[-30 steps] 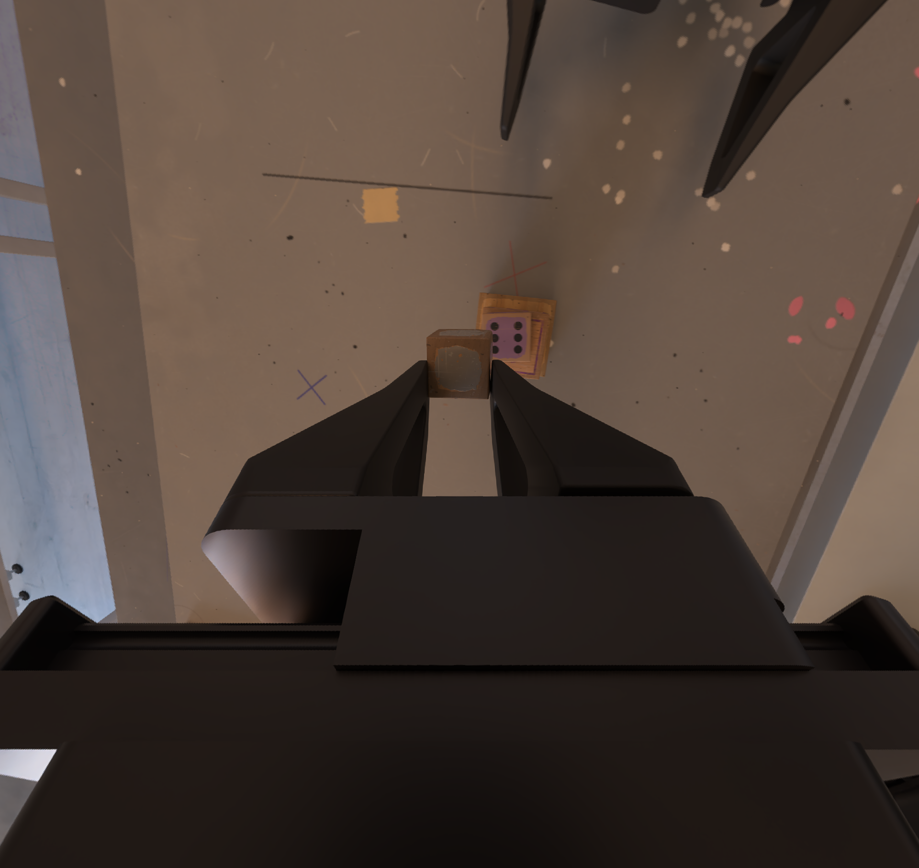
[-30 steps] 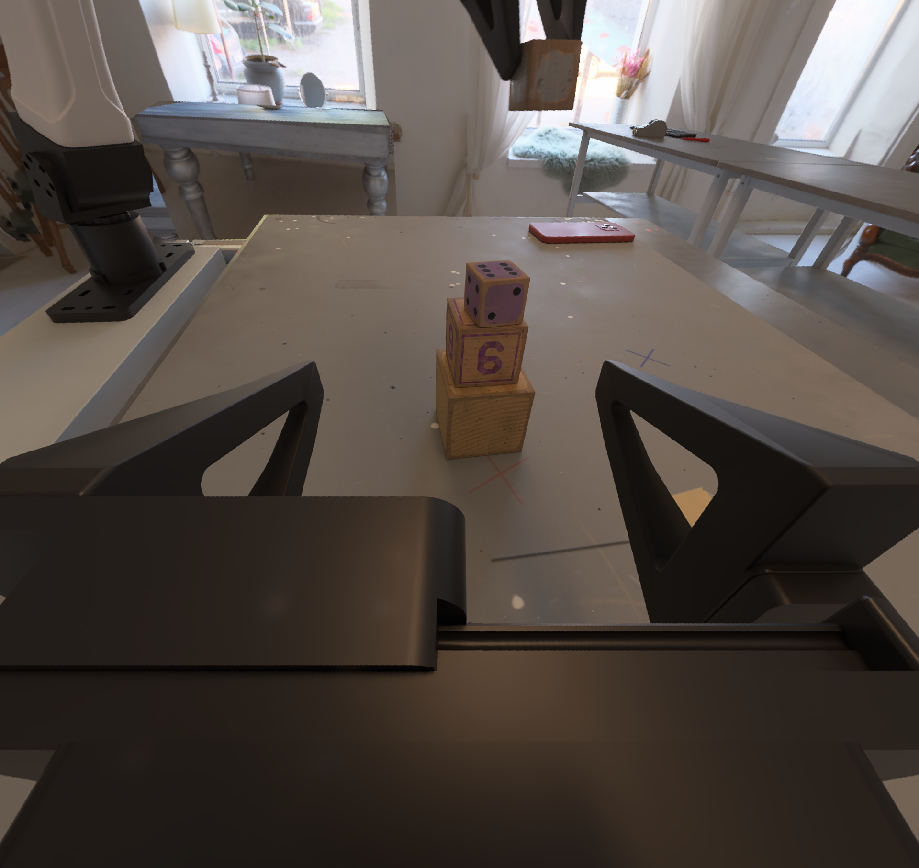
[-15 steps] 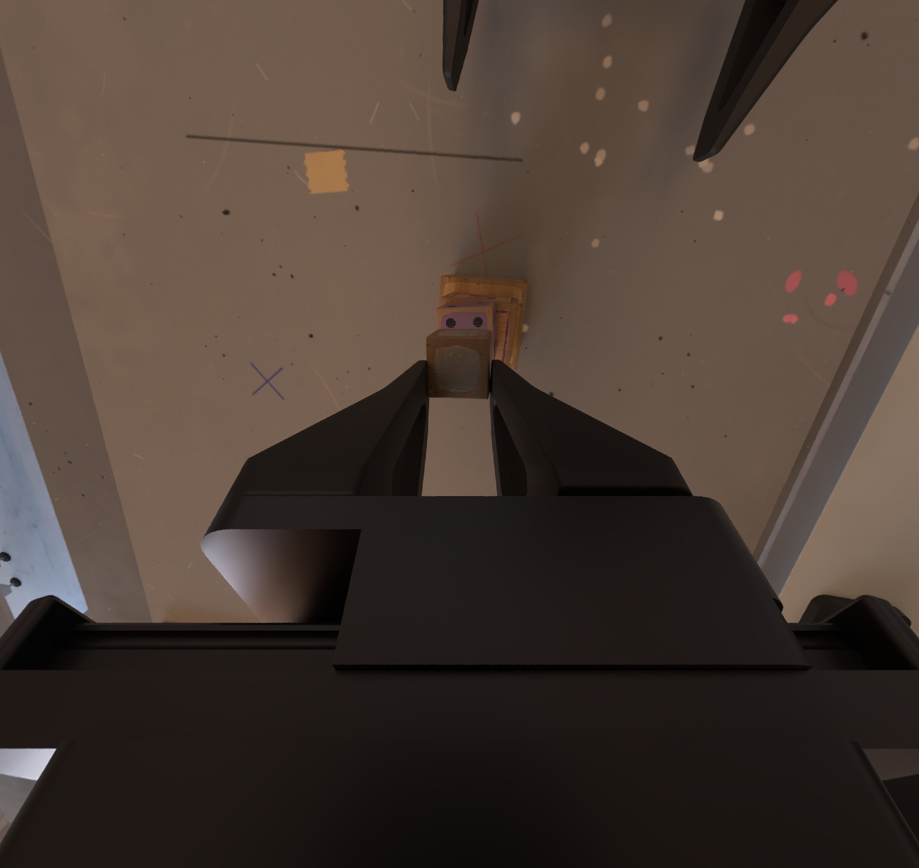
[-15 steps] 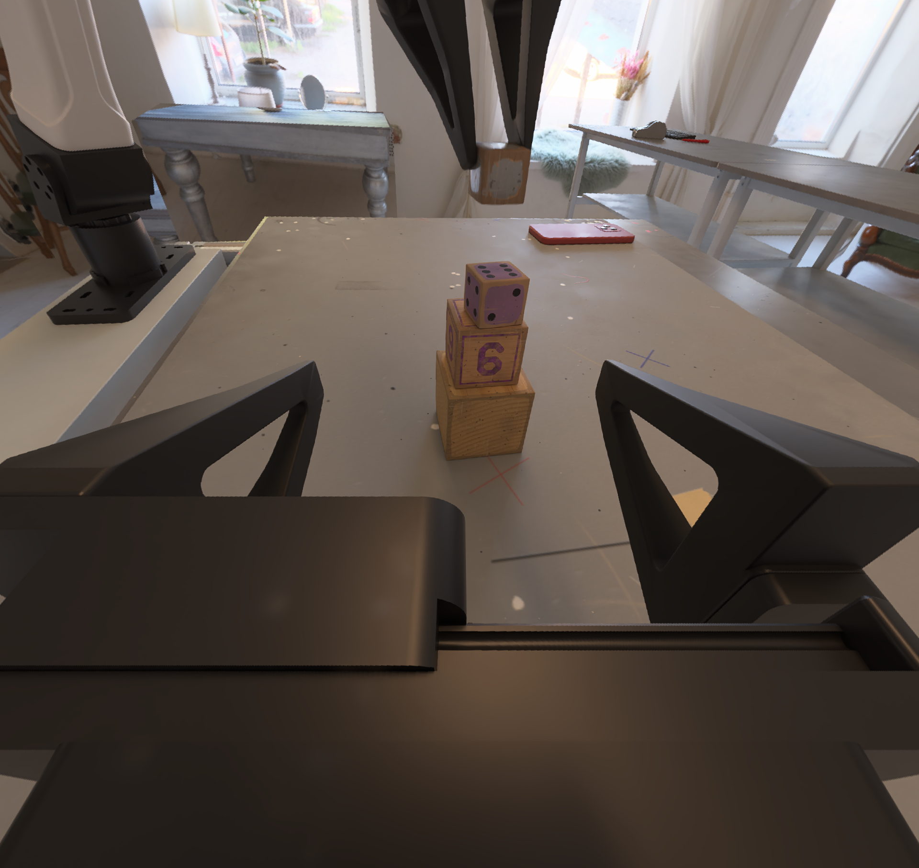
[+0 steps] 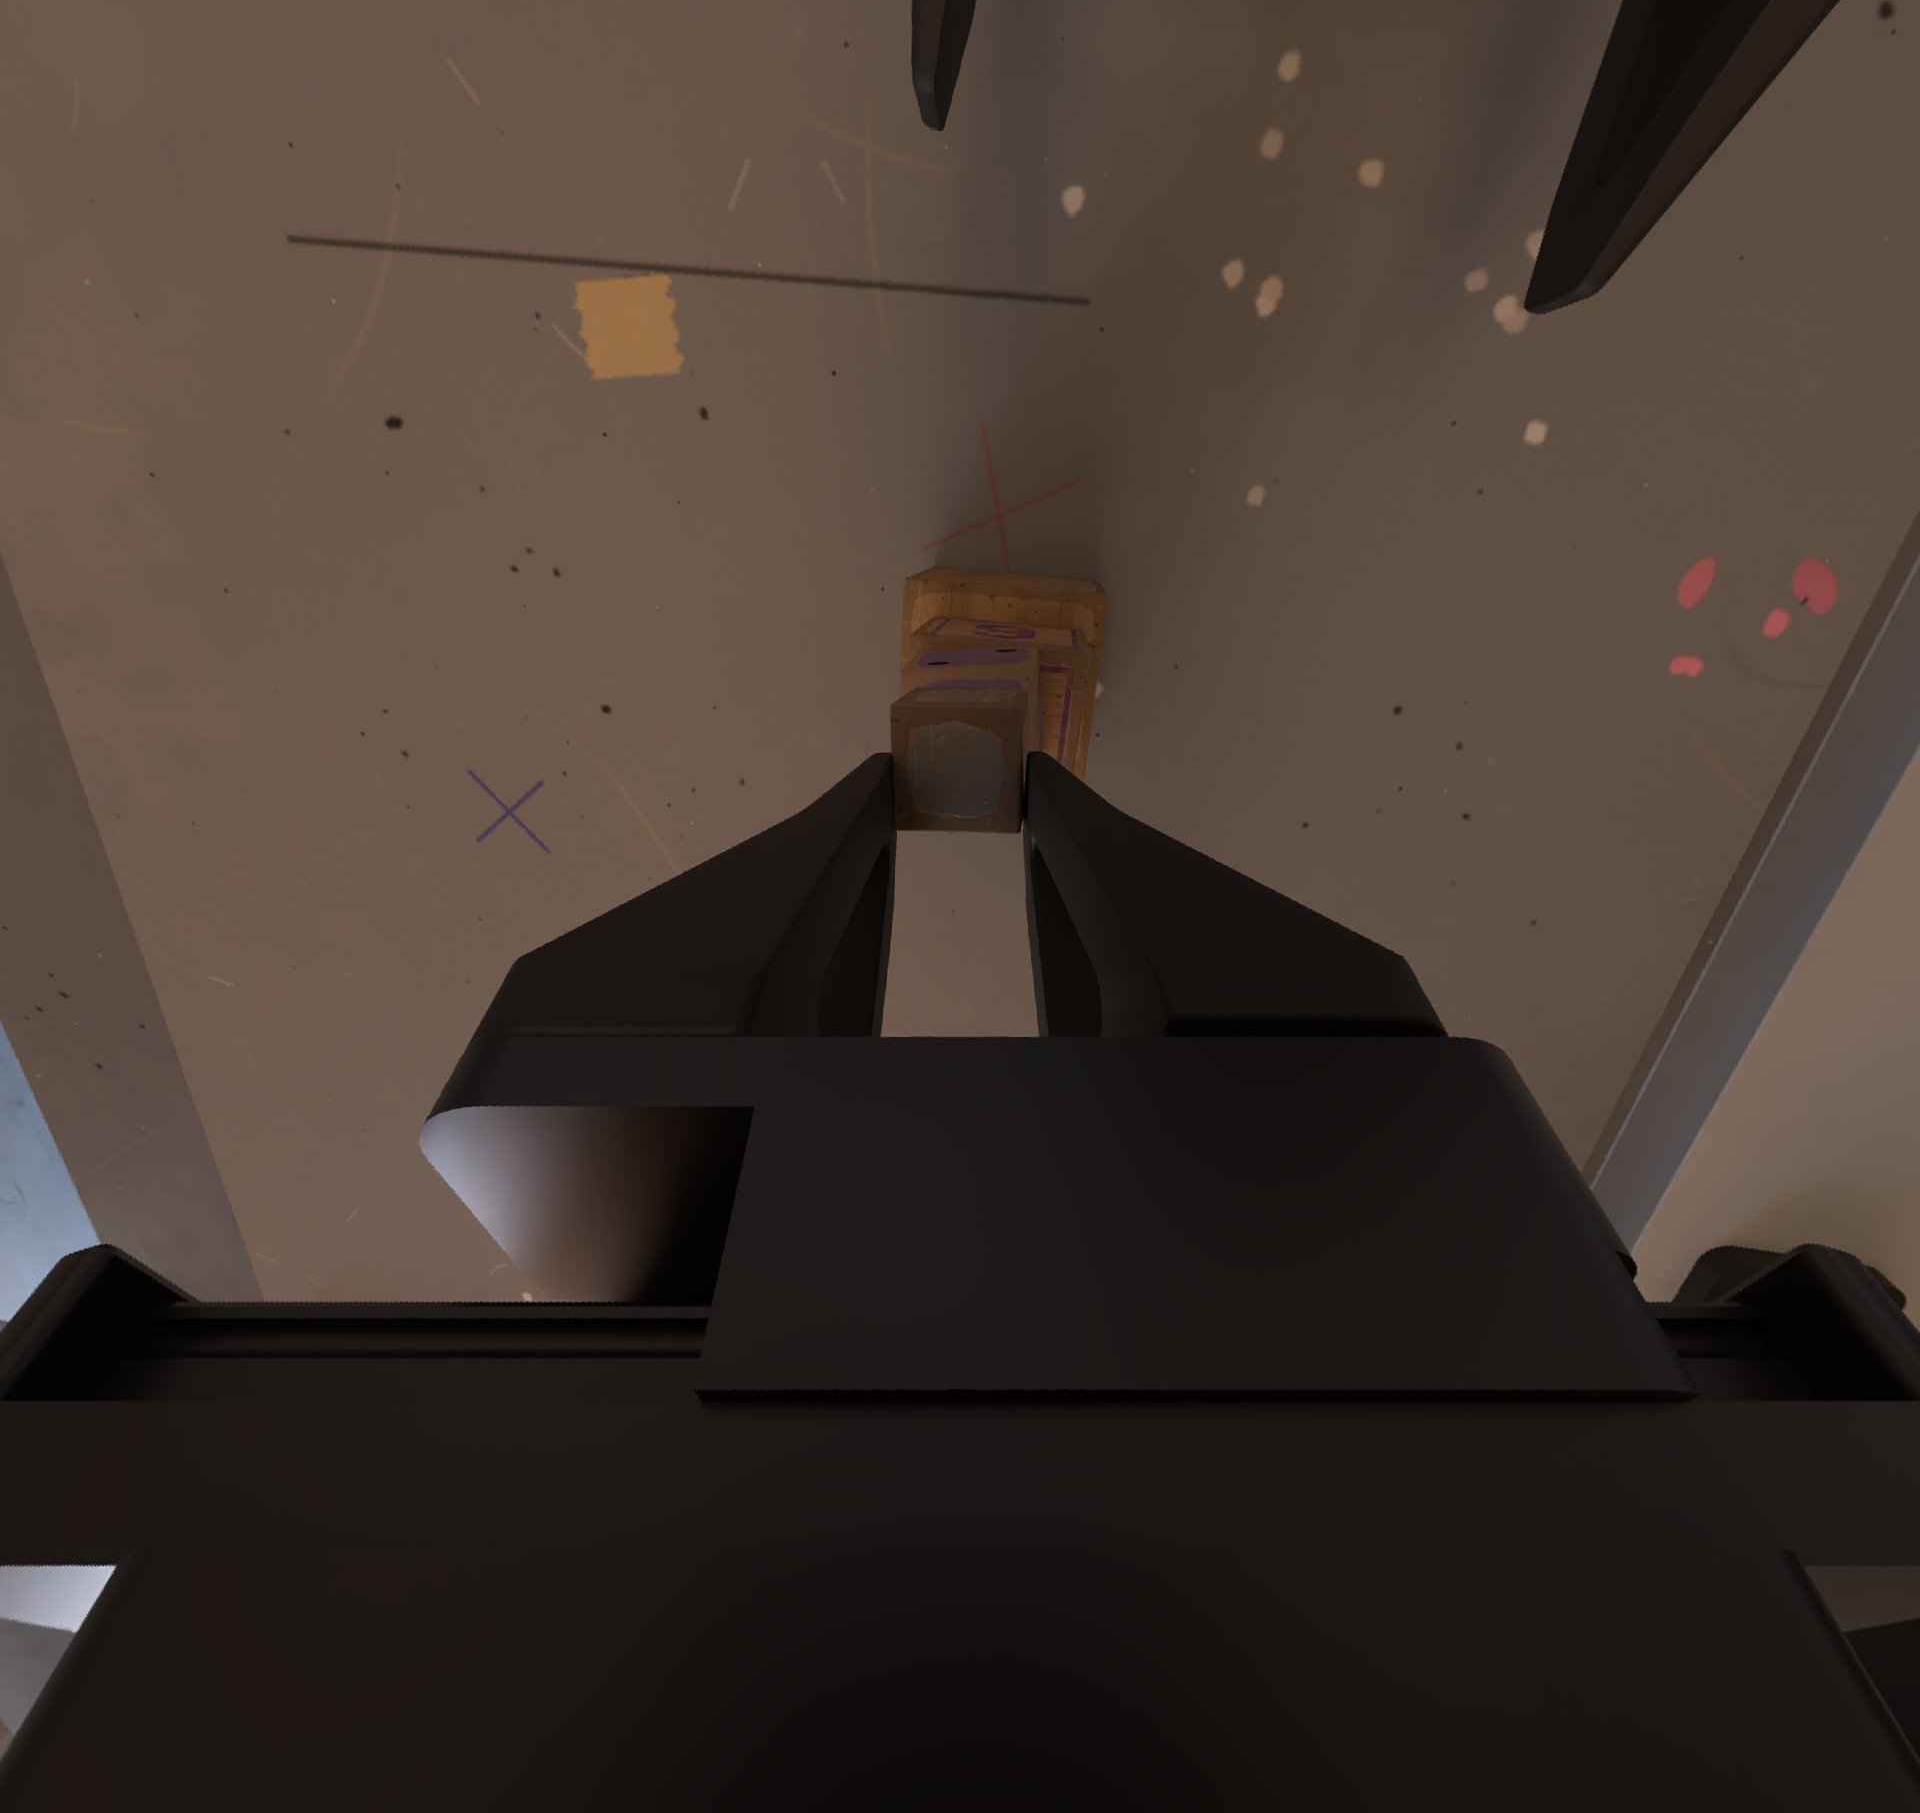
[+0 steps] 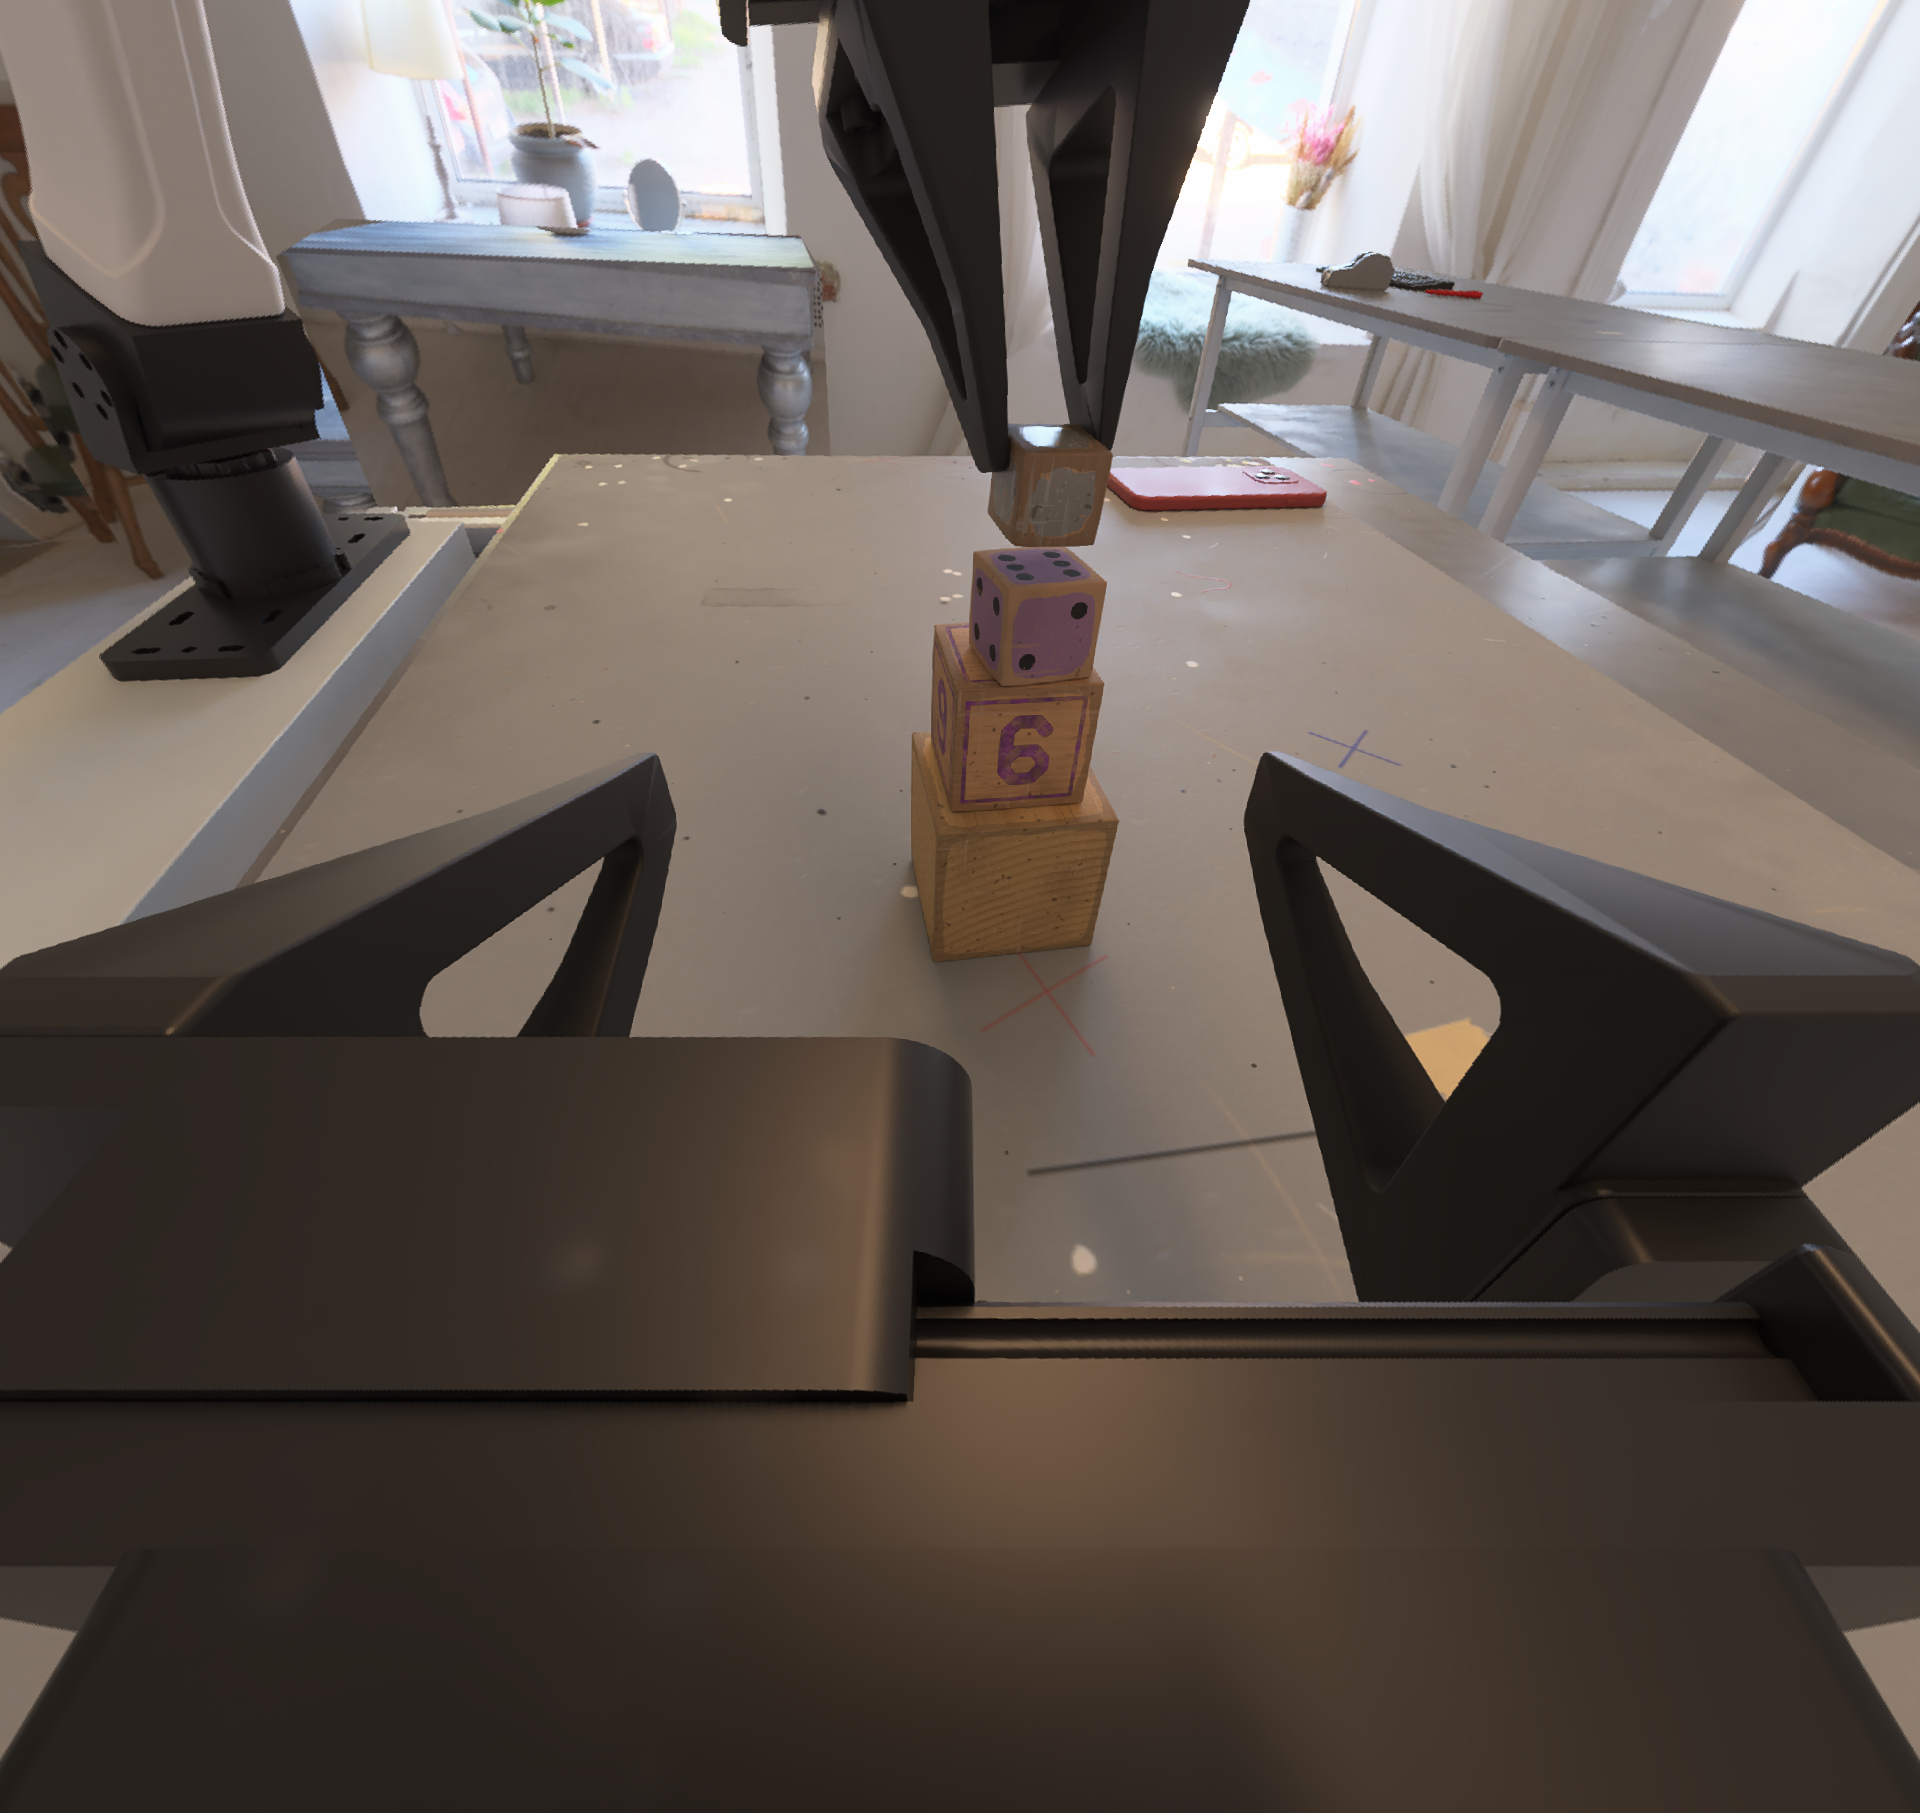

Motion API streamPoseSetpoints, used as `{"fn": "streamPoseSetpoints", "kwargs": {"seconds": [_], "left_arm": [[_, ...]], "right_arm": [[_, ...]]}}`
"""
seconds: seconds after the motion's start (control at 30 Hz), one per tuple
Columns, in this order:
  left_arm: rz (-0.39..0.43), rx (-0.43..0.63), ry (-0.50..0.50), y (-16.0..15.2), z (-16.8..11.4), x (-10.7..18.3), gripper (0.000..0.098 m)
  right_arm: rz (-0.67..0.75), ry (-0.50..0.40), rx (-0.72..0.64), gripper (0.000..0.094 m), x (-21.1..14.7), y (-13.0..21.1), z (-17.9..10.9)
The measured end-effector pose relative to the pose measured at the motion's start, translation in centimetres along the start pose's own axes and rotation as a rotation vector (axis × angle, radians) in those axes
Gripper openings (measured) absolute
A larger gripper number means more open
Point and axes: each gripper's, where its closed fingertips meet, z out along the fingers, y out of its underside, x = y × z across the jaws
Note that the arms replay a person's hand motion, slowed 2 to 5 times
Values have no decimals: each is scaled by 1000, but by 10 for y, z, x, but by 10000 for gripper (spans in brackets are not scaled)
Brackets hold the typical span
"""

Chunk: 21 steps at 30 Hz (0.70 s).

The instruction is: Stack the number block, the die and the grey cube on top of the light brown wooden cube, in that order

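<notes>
- Left gripper (image 6: 1047, 444): points straight down over the table (image 6: 727, 683), its base at the top of the right wrist view; both fingers are pressed against opposite sides of the grey cube (image 6: 1049, 487), holding it at the fingertips.
- Grey cube: held upright in the air, just above the die (image 6: 1034, 612); a thin gap shows between them, so they are apart. It sits nearly in line with the die, shifted slightly to the right in the right wrist view.
- Same grip from the left wrist view: left gripper (image 5: 958, 787) with the grey cube (image 5: 958, 774) between the tips, covering most of the stack below.
- Die: purple with black pips, on top of the number block (image 6: 1016, 733), turned a little relative to it.
- Number block: wooden with purple markings, resting on the wooden cube (image 6: 1013, 875).
- Wooden cube: light brown, standing on the table beside a red cross mark (image 6: 1039, 1000).
- Right gripper (image 6: 961, 890): low and level, facing the stack from near the table; fingers wide apart, nothing between them, well short of the stack. Its tips (image 5: 1538, 277) show at the top of the left wrist view.
- Red phone (image 6: 1216, 488): flat on the table's far side, behind the stack.
- Blue cross mark (image 6: 1353, 748): on the table, right of the stack.
</notes>
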Motion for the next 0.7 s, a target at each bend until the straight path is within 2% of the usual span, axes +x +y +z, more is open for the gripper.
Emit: {"fn": "streamPoseSetpoints", "kwargs": {"seconds": [0.7], "left_arm": [[3, 4, 9, -1, 5, -1, 208]], "right_arm": [[0, 0, 0, 940, 0, 0, 0]]}}
